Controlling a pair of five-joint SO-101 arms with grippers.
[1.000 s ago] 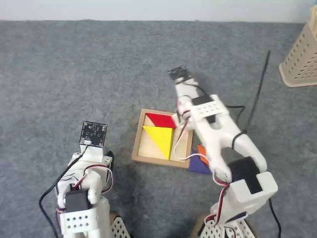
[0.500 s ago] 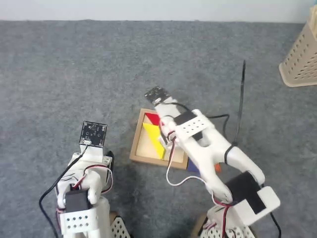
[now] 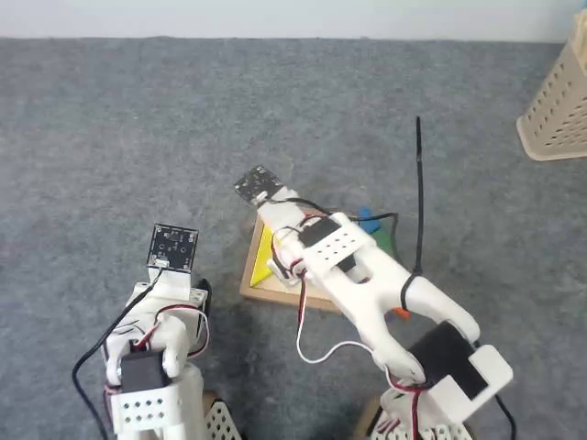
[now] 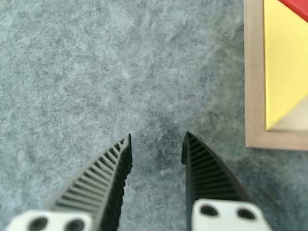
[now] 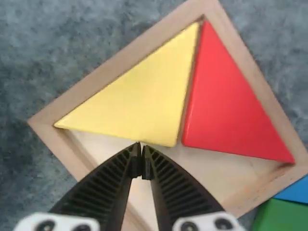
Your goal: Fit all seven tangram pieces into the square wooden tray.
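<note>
While the square wooden tray (image 5: 115, 68) holds a yellow triangle (image 5: 139, 106) and red triangle (image 5: 221, 106) edge to edge, the right gripper (image 5: 142, 156) hangs closed over its bare floor. Green (image 5: 279, 214) and blue (image 5: 293, 192) pieces, perhaps touching, lie outside. The left gripper (image 4: 156, 144) gapes above carpet (image 4: 96, 57).

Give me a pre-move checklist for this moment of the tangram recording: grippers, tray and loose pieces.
1. Right gripper empty: ok, shut on nothing, tips over the yellow triangle corner.
2. Placed pieces seated: ok, yellow triangle and red triangle lie flat, edge to edge, inside the tray.
3. Room left in tray: ok, bare wood beside both triangles.
4. All seven pieces located: cannot tell; blue piece and green piece lie outside a tray corner, orange piece lies by the right arm.
5. Left gripper clear of tray: ok, open over the carpet beside it.
</note>
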